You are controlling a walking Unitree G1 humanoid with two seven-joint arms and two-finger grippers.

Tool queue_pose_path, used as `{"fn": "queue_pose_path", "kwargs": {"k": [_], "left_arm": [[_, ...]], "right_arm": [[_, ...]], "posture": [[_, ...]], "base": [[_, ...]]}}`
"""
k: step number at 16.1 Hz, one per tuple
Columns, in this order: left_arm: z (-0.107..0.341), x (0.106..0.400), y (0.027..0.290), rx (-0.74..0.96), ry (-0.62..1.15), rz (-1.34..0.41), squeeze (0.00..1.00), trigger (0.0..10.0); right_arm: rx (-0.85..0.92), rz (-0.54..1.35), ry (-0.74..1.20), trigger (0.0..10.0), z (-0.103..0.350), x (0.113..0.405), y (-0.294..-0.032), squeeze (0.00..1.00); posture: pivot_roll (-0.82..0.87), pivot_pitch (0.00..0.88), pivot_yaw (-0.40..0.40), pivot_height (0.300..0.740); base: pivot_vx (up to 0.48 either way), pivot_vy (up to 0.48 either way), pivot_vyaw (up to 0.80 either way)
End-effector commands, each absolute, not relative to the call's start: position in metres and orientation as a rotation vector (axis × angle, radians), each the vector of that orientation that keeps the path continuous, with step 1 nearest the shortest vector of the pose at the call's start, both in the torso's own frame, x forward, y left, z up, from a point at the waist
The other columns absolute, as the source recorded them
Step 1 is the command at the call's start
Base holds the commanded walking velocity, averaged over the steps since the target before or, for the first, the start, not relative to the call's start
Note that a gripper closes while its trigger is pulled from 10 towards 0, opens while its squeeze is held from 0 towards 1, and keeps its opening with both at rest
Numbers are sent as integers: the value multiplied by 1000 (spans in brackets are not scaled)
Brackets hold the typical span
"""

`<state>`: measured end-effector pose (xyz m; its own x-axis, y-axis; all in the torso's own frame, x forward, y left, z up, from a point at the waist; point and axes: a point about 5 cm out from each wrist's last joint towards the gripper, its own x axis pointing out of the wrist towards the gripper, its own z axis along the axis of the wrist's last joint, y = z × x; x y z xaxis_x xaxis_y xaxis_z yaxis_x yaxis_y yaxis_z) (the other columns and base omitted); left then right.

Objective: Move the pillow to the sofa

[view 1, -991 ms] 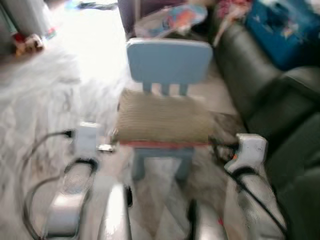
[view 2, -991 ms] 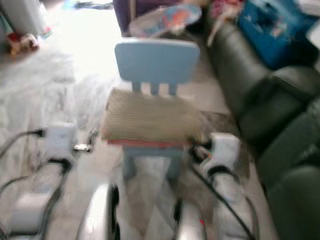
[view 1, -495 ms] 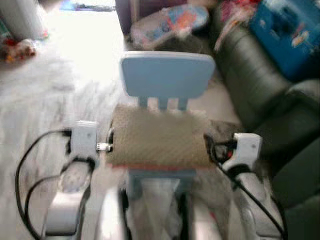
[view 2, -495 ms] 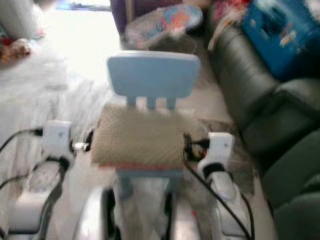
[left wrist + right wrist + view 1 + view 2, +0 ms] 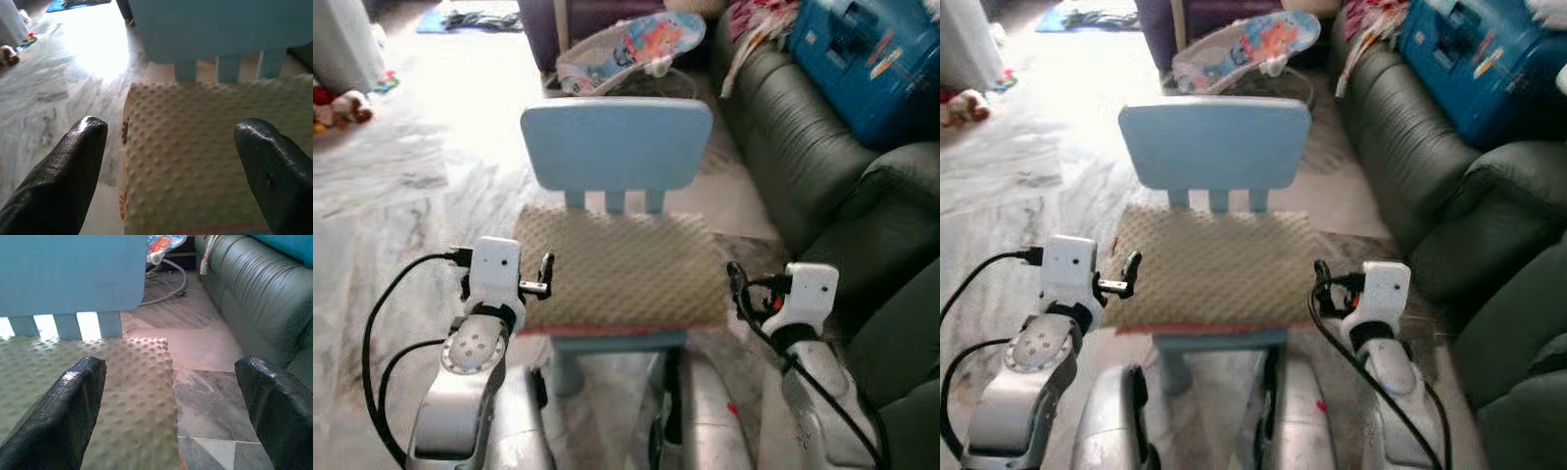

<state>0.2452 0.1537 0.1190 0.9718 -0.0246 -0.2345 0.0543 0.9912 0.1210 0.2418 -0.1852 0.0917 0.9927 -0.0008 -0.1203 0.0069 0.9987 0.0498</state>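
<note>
Pillow (image 5: pixel 619 282), beige and dimpled with a red edge along its front, flat on the seat of a small light-blue chair (image 5: pixel 616 145), well apart from the dark green sofa (image 5: pixel 808 166) on the robot's right. Chair legs mostly hidden under the pillow and behind the robot's body; sofa cut off at the frame edge. Left end effector (image 5: pixel 171 171) released, fingers (image 5: pixel 73 166) spread wide, one outside the pillow's left edge over the marble floor (image 5: pixel 401 206), the other over the pillow top; contact with the fabric not discernible. Right end effector (image 5: pixel 171 411) likewise released, one finger (image 5: pixel 68 416) above the pillow's right part, the other above the floor between chair and sofa. From the head views, fingertips of both end effectors visible beside their white wrist housings, but the wrist views give the spread more clearly. Blue storage box (image 5: pixel 867 59) on the sofa, contents not visible; cloth draped at the sofa's far end, hard to make out. Baby bouncer (image 5: pixel 631 49) with a colourful print behind the chair, seen whole from the head, only a sliver in the right wrist view. Soft toy (image 5: pixel 337 106) far left on the floor, blurred by glare.
</note>
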Motion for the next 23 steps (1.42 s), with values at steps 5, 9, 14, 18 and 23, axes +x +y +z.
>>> {"fn": "queue_pose_path", "kwargs": {"k": [5, 9, 14, 18, 23], "left_arm": [[102, 255, 163, 151, 328, -29, 0, 10000], [96, 262, 177, 111, 365, 16, 1000, 10000], [89, 278, 191, 118, 407, 68, 1000, 10000], [83, 292, 191, 104, 416, 79, 1000, 10000], [77, 318, 203, 89, 452, 111, 1000, 10000]], "right_arm": [[50, 3, 129, 10000, 91, 248, -188, 0], [81, 36, 181, 10000, 87, 245, -189, 1000], [66, 84, 307, 10000, 79, 262, -182, 1000], [46, 140, 289, 10000, 87, 291, -178, 1000], [10, 196, 289, 10000, 92, 320, -172, 1000]], "posture": [[1, 31, -19, 500], [-5, 134, -31, 500], [-30, 215, -49, 500], [-66, 278, -54, 500], [-65, 347, -75, 500]], "base": [[0, 0, 0], [0, 0, 0], [0, 0, 0], [0, 0, 0], [0, 0, 0]]}}
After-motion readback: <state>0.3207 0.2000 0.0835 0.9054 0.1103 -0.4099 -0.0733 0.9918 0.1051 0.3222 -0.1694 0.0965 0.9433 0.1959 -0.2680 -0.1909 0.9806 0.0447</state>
